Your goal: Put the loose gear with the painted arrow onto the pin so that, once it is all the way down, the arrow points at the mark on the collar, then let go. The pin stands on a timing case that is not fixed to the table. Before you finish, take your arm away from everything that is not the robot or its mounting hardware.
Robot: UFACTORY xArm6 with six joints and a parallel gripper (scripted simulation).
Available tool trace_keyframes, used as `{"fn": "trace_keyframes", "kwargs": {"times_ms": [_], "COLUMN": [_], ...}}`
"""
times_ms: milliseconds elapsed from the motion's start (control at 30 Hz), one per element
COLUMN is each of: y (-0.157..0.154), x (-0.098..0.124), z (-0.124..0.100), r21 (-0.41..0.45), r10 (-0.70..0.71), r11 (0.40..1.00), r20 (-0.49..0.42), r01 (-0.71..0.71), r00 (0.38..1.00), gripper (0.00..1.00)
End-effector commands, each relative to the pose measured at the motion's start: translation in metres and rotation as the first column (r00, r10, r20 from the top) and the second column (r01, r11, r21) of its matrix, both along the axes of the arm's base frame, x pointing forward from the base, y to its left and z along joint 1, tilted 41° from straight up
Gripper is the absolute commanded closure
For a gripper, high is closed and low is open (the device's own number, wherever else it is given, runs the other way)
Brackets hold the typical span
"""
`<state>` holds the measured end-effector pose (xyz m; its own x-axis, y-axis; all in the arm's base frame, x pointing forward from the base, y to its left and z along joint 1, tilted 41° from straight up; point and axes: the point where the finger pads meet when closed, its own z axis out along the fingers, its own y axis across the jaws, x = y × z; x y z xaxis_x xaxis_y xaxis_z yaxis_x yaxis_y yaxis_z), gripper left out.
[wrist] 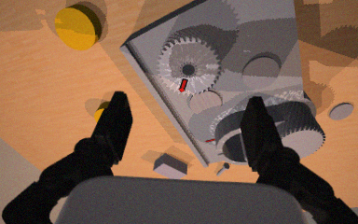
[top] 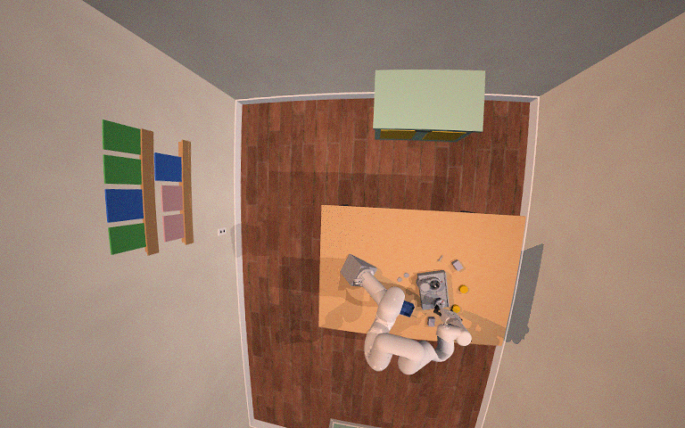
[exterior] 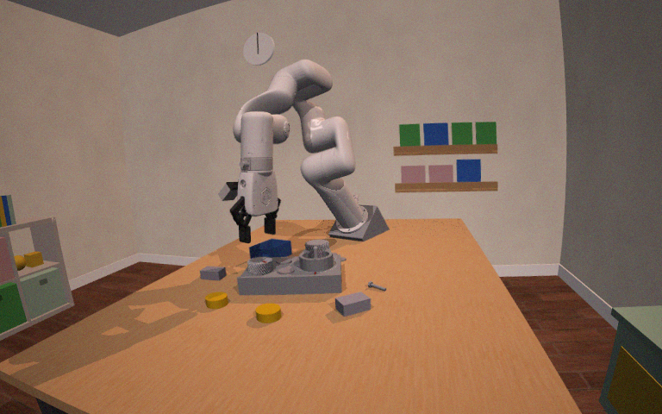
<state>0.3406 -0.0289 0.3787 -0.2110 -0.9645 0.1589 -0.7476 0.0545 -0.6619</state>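
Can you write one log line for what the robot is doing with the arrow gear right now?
end effector: open, empty | position: above timing case | arrow gear: resting on case, not grasped | pin seating: not done

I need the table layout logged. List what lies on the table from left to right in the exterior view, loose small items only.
Small grey block → yellow disc → second yellow disc → larger grey block → bolt.

Grey gear (wrist: 189, 65) with red arrow (wrist: 183, 85) on grey timing case (wrist: 261, 33); yellow disc (wrist: 76, 27) on orange wood-grain worktop (wrist: 28, 89)
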Motion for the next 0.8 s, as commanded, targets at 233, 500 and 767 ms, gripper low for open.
{"fn": "trace_keyframes", "kwargs": {"times_ms": [233, 500, 767], "y": [0.0001, 0.0001, 0.0001], "x": [0.0002, 0.0002, 0.0002], "z": [0.0017, 0.0017, 0.0017], "r21": [-0.306, -0.401, -0.403], "r10": [0.419, 0.605, 0.608], "r11": [0.827, 0.546, 0.536], "r20": [-0.221, -0.419, -0.425], "r01": [-0.471, -0.736, -0.742], "r00": [0.881, 0.677, 0.67], "gripper": [0.0, 0.0, 0.07]}}
